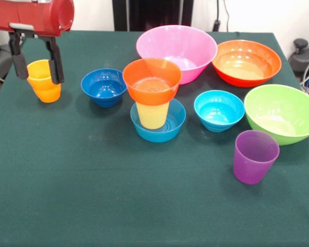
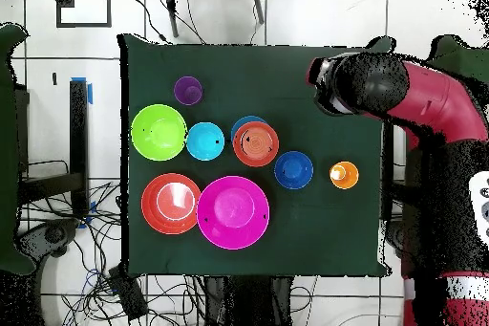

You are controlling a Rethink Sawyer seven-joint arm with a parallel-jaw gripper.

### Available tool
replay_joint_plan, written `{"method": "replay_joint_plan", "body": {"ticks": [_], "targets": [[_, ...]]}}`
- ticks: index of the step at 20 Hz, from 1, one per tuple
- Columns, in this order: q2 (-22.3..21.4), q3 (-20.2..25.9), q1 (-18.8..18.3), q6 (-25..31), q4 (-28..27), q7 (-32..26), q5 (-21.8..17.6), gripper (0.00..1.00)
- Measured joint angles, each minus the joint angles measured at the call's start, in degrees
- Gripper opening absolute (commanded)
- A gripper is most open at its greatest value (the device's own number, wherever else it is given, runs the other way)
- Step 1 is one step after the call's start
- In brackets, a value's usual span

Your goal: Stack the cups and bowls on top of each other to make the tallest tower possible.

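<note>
A dark green cloth covers the tabletop, which stands on a pale tiled floor strewn with cables. At mid-frame the tower rises: a mid-blue bowl, the yellow cup upright in it, an orange-red small bowl on top. At upper left the claw hangs spread high above the table, nearer the front camera than the orange cup. The purple cup stands at lower right, near the lime bowl.

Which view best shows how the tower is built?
The front view: the tower shows the yellow cup in the mid-blue bowl, with the orange-red bowl on top. Overhead, the orange-red bowl hides most of it.
</note>
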Motion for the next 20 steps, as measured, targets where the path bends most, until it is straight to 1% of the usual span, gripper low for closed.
{"method": "replay_joint_plan", "body": {"ticks": [5,13,20], "targets": [[1.6,0.1,0.8,0.0,-0.9,0.0,-0.2,1.0],[4.7,0.1,3.5,0.0,-3.6,0.0,-0.4,1.0],[5.0,0.1,5.9,0.0,-3.6,0.0,-0.5,1.0]]}}
